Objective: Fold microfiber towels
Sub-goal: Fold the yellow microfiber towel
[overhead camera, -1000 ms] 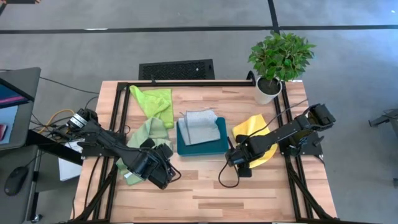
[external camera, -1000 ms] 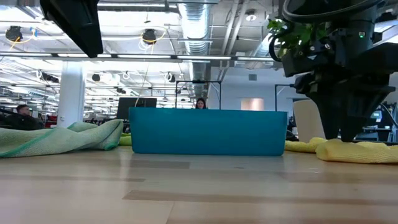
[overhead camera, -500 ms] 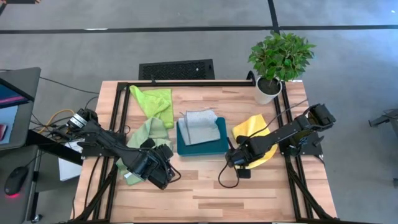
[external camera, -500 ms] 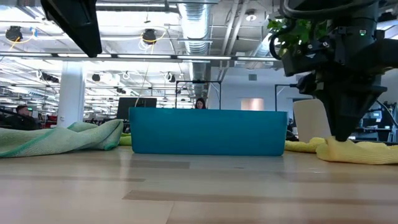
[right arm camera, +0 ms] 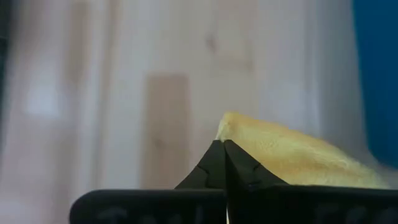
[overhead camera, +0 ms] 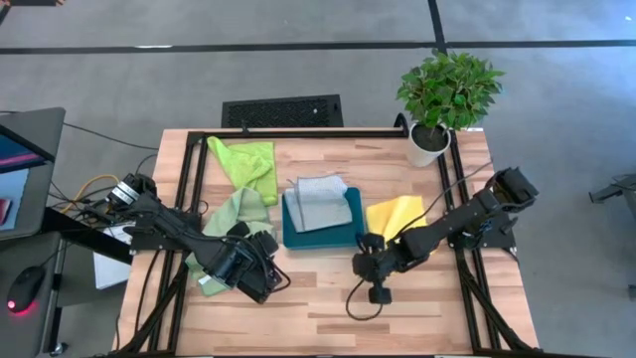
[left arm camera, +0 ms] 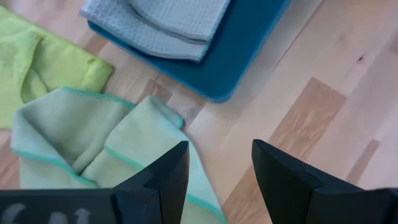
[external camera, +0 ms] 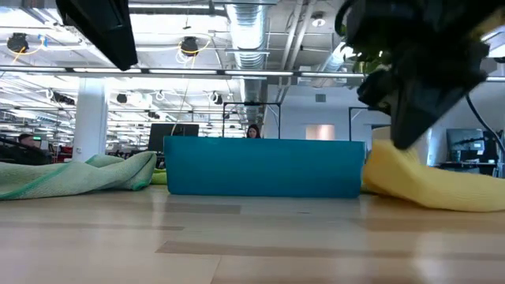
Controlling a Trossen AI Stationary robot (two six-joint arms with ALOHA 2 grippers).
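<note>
The right gripper (right arm camera: pixel 224 149) pinches a corner of the yellow towel (overhead camera: pixel 395 215), which trails behind it toward the desk's right side, while the left gripper (left arm camera: pixel 214 163) waits spread beside the sage towel (left arm camera: pixel 93 140).

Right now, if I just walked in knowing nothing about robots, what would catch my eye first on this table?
Probably the right end effector, pinched shut on a corner of the yellow towel and lifting it off the wood to the right of the teal tray. That tray sits mid-table with a folded light grey towel lying on it. On the left, the left end effector hangs open over a crumpled pale sage green towel.
</note>
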